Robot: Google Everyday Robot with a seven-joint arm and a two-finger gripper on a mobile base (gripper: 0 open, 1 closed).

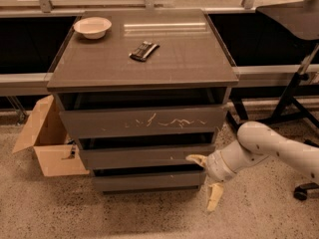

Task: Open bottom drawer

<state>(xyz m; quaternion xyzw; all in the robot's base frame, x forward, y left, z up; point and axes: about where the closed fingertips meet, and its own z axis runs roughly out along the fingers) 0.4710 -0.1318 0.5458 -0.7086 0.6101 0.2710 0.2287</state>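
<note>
The bottom drawer [147,180] is the lowest, shortest dark grey-brown front of the three-drawer cabinet, sitting about flush under the mid-sized drawer [144,157]. My gripper [205,179] is at the cabinet's lower right corner, just right of the bottom drawer's right end. Its two cream fingers are spread wide: the upper one [196,159] is level with the middle drawer's right edge, the lower one [214,197] hangs near the floor. It holds nothing.
The tall scratched top drawer [144,120] is above. On the cabinet top [189,59] lie a white bowl [92,27] and a dark snack bar [144,50]. An open cardboard box [47,141] stands at the left; a chair base [294,103] at the right.
</note>
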